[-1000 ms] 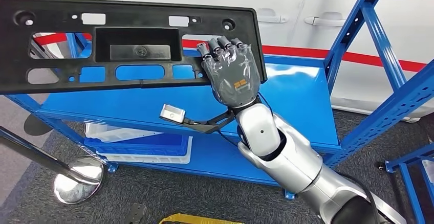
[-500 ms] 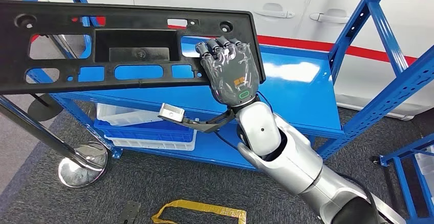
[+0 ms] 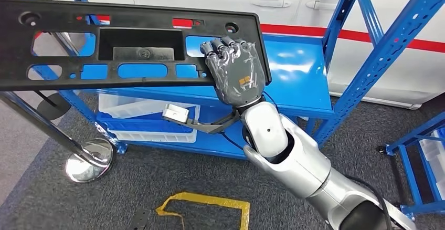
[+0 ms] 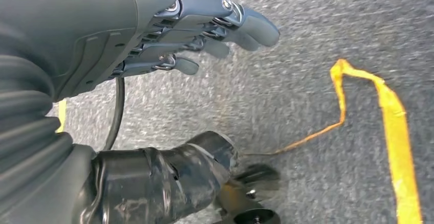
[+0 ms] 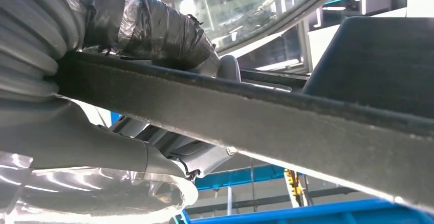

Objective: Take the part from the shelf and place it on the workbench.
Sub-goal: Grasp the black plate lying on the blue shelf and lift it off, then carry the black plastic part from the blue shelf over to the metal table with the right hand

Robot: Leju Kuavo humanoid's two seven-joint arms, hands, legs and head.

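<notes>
Above the blue shelf [image 3: 299, 77], right hand [image 3: 237, 72] fingers clamp the black part [image 3: 131, 41]; left hand [image 4: 153, 35] fingers apart.

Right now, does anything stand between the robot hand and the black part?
Nothing visible does. The right robot hand already grips the black part at its right end, fingers hooked through an opening.

One part [image 3: 131, 43], one hand [image 3: 236, 72] [image 4: 153, 35]

Right hand [image 5: 102, 147] clamped on black part [image 5: 286, 116], blue shelf rail [image 5: 317, 215] behind
</notes>
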